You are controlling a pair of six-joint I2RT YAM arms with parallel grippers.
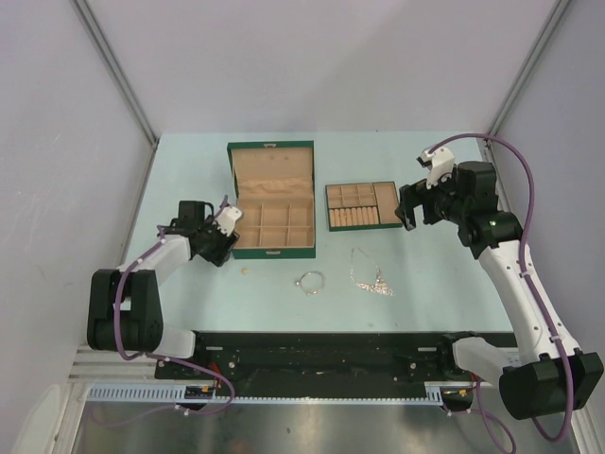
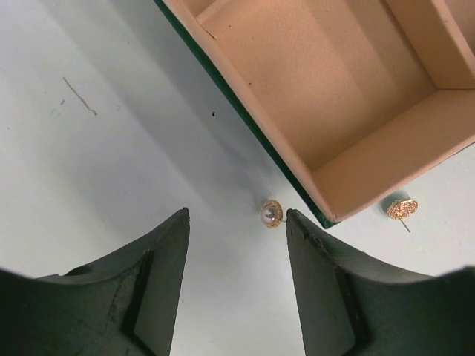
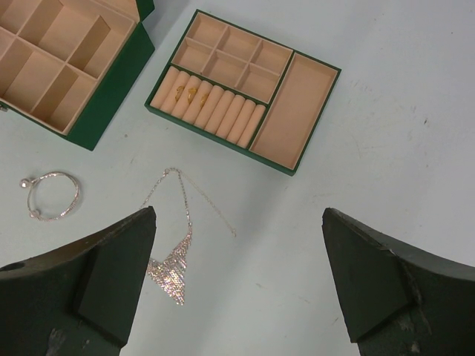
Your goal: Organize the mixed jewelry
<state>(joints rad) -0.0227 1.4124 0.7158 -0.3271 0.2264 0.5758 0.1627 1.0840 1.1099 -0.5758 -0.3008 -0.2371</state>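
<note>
**Step in hand (judged):** pickup of pearl stud earring (image 2: 272, 213) by left gripper (image 2: 236, 221).

**Handling advice:**
- Shift slightly toward the stud, centring it between the fingers instead of off beside one fingertip.
- Lower straight to the table (image 2: 96, 148).
- Close slowly and low on the round head. A small, smooth piece, likely to skid or flip under a fast squeeze.
- Mind the corner of the green box (image 2: 252, 113) just beside the stud, with little room there for the finger on that side.

**Left gripper, state:** partly open with a moderate gap. Nothing held. Stud just beside the inner edge of one finger, contact not discernible.

**Next outward:** flat gold stud (image 2: 401, 208) with its post showing, on the table just past the same box corner. Box compartment in the left wrist view bare.

**Right gripper (image 3: 239, 215), state:** spread wide, empty, touching nothing, hanging above the table beside the divided tray (image 3: 293, 165).

**Below it, on the table nearer the arm bases:**
- Bangle (image 3: 53, 195).
- Chain necklace (image 3: 172, 271) with sparkly pendant, near the bangle but not touching it.

**In the tray:** three small gold pieces in the ring rolls. Other slots seemingly bare.
</note>
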